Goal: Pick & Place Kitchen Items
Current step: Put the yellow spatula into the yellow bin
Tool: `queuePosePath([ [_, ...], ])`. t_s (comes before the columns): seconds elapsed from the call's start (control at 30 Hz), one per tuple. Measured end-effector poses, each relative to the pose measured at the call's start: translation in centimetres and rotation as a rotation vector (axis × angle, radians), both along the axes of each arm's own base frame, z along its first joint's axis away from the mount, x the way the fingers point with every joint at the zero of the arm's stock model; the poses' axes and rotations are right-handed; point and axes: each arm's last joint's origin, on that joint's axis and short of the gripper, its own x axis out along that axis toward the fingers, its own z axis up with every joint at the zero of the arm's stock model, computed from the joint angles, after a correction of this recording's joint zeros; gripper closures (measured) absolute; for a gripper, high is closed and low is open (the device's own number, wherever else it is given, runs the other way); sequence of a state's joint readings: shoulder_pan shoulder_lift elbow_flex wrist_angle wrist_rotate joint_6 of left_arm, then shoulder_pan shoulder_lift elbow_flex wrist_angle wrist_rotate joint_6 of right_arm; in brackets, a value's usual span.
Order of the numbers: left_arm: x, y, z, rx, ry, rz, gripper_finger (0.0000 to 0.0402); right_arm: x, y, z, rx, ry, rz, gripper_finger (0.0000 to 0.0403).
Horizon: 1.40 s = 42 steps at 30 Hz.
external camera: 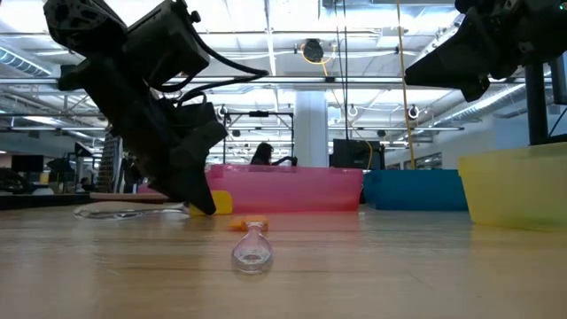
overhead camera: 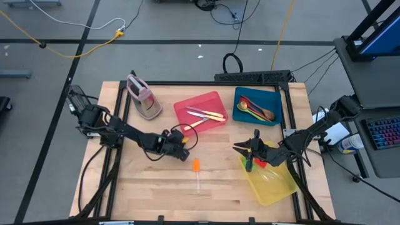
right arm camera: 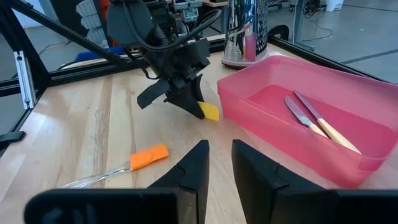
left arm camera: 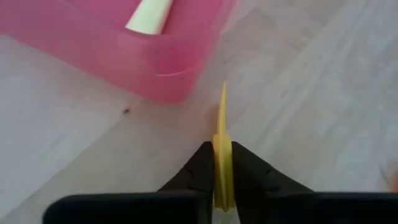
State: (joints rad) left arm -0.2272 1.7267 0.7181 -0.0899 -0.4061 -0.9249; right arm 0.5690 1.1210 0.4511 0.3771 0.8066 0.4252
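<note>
Yellow spatula (left arm camera: 221,134): we see it pinched in our left gripper (overhead camera: 182,149), at the red tray's (overhead camera: 215,98) 7 o'clock corner, just above the table (overhead camera: 144,187).
Orange spatula (overhead camera: 196,165): lying on the table at 5 o'clock from our left gripper.
Right gripper (overhead camera: 249,152): fingers slightly spread, empty, over the yellow tray (overhead camera: 284,187).

From my feed: grey floor (overhead camera: 169,25) w/ dark tape lines, yellow cable (overhead camera: 81,47) and black cables (overhead camera: 232,61) trailing. Keyboard (overhead camera: 382,132) on a desk at right. Beyond the table: white column (external camera: 311,128), ceiling strip lights (external camera: 266,35), a person (external camera: 263,155) seated far back.
</note>
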Motion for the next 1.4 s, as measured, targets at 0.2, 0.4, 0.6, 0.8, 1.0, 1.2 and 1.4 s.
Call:
queuePosePath([
  [0.2, 0.3, -0.6, 0.4, -0.026, -0.065, -0.025, 0.0386, 0.0, 0.0, 0.0, 0.0, 0.0, 0.0, 0.0342],
  [0.4, 1.2, -2.5, 2.4, -0.085, -0.244, -0.147, 0.0378, 0.0, 0.0, 0.0, 0.001, -0.001, 0.0, 0.0342],
  [0.6, 2.0, -4.7, 6.1, 0.005, -0.538, -0.333, 0.0388, 0.1, 0.1, 0.0, 0.018, -0.013, -0.004, 0.0342],
  [0.8, 2.4, -5.9, 9.8, 0.146, -0.847, -0.445, 0.0367, 1.3, 0.2, -0.4, 0.062, -0.072, -0.031, 0.0342],
  [1.0, 2.4, -6.0, 11.5, 0.275, -0.993, -0.478, 0.0387, 3.5, 0.2, -1.4, 0.08, -0.155, 0.012, 0.0342],
  [1.2, 2.5, -5.5, 12.4, 0.319, -1.061, -0.423, 0.038, 5.7, 0.2, -2.0, 0.077, -0.348, 0.259, 0.035],
  [1.4, 2.5, -5.2, 12.5, 0.336, -1.067, -0.405, 0.0362, 9.0, 0.8, -3.2, 0.071, -0.415, 0.259, 0.0357],
])
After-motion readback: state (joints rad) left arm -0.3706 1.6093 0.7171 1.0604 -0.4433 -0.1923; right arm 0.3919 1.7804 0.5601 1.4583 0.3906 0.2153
